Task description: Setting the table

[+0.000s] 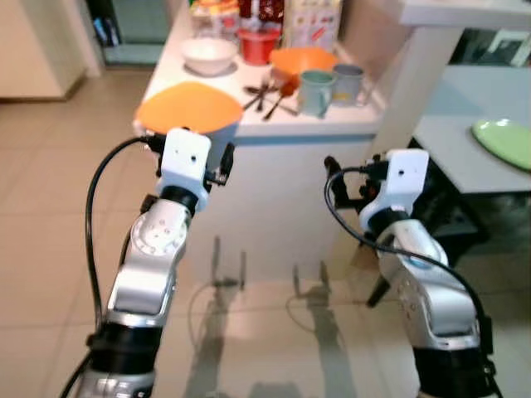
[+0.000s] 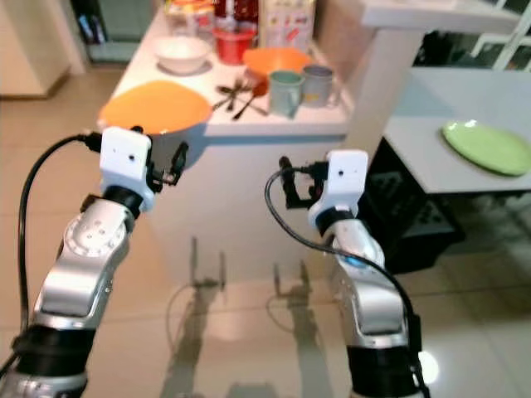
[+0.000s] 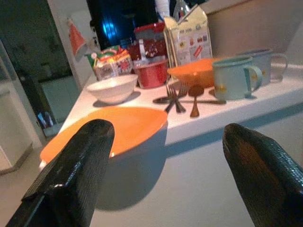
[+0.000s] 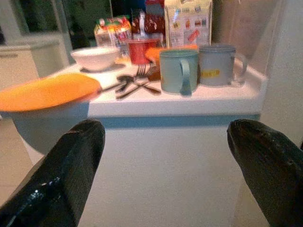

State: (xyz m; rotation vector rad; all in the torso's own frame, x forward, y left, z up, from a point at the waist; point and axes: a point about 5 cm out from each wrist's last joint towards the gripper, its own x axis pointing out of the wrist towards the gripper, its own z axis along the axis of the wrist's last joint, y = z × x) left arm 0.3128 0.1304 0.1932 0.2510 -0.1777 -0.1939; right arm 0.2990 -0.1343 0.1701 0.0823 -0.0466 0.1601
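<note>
The white counter (image 1: 274, 124) is the biggest thing here. It stands right in front of both grippers, smooth and flat on top, with a pale blue line under its edge. Off past the right gripper (image 4: 161, 175) is a grey table (image 2: 431, 141) with a flat green plate (image 2: 488, 147) on it.

On the counter, the big orange plate (image 3: 106, 130) is the closest thing. It is round, smooth and shiny, and it sticks out over the counter's edge. It sits just ahead of the left gripper (image 3: 161, 175) and a bit below it, so the left arm is the nearer one, I think. The plate lies flat, so the jaws would need to come at its rim from the side.

Both grippers have their two black, bumpy fingers spread wide apart, and they hold nothing.

Farther back from the jaws is a round white bowl (image 1: 209, 55) and an orange bowl (image 1: 304, 60). In front of the right gripper stand two mugs with handles, a pale green mug (image 4: 178, 71) and a grey mug (image 4: 217, 65), touching side by side. Behind them is a red cup (image 3: 151, 73) and a tall paper carton (image 3: 188, 40).

The smallest things are the forks and spoons (image 4: 135, 85). They are thin, dark metal, lying crossed in a pile between the orange plate and the mugs, their long ends pointing toward the jaws.
</note>
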